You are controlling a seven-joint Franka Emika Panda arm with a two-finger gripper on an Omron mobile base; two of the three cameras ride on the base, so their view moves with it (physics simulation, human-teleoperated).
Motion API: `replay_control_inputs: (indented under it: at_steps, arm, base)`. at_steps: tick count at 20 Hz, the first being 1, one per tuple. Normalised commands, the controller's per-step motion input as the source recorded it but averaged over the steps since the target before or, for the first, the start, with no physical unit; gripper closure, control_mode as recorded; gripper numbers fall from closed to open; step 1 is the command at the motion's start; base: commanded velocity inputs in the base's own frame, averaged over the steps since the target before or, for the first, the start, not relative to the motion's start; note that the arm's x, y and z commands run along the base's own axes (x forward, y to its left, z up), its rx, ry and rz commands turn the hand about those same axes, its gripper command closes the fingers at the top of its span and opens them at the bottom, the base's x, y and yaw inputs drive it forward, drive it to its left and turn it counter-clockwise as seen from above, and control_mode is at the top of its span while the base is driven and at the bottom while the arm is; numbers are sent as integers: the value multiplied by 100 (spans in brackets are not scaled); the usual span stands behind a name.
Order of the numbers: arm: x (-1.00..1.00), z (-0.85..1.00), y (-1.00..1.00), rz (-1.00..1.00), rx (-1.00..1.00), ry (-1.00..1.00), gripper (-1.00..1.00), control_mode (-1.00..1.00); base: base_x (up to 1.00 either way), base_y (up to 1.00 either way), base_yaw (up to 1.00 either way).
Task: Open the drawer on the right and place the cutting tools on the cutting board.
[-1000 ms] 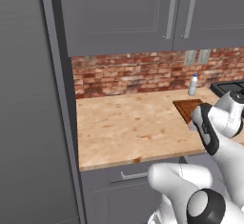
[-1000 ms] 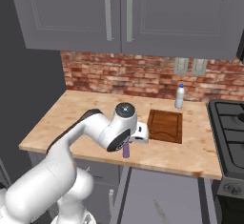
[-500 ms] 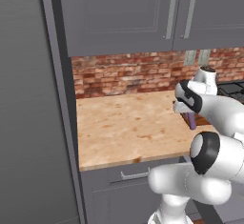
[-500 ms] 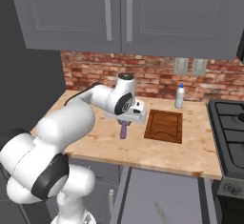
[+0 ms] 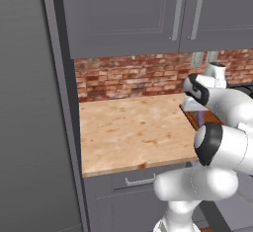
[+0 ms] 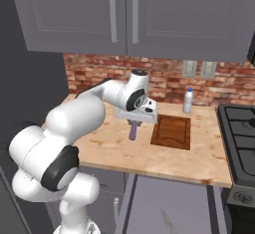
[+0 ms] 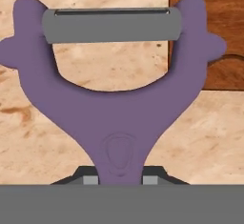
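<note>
My gripper (image 6: 133,122) is shut on the cutting tool with the lilac-purple handle (image 6: 133,130), a peeler that is held roughly level over the pale wooden countertop (image 6: 107,146). It is just left of the cutting board (image 6: 172,131), which is dark reddish-brown with a groove near its edge. In the hand view the peeler (image 7: 119,118) reaches from my gripper (image 7: 119,180) up to its grey blade, with a corner of the cutting board (image 7: 214,27) at the upper right. The drawer (image 6: 149,198) stands pulled out below the counter, grey inside. In the left base view a sliver of the cutting board (image 5: 201,121) shows beside my arm.
A white bottle (image 6: 188,100) stands by the brick wall behind the board. A black stove (image 6: 239,138) borders the counter on the right. Grey upper cabinets (image 6: 124,14) hang overhead. A smaller drawer front (image 5: 141,179) sits shut below the counter's left part.
My arm has carried the peeler up from the counter's front edge and farther in over the countertop, beside the board. The jaws have tightened a little on it.
</note>
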Motion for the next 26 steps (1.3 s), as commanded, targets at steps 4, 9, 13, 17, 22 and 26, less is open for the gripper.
replay_control_inputs:
  at_steps: [4, 9, 13, 17, 22, 26]
  arm:
    - [24, -2, -27, 0, 0, 0, 100, -100]
    - [42, -14, -18, 0, 0, 0, 100, -100]
    - [39, -18, -8, 0, 0, 0, 100, -100]
    - [32, -20, -5, 0, 0, 0, 100, -100]
    - [24, -26, -19, 0, 0, 0, 100, -100]
    - [4, -4, -8, 0, 0, 0, 100, -100]
  base:
    - [0, 0, 0]
    - [0, 0, 0]
    - [0, 0, 0]
    - [0, 0, 0]
    - [0, 0, 0]
    - [0, 0, 0]
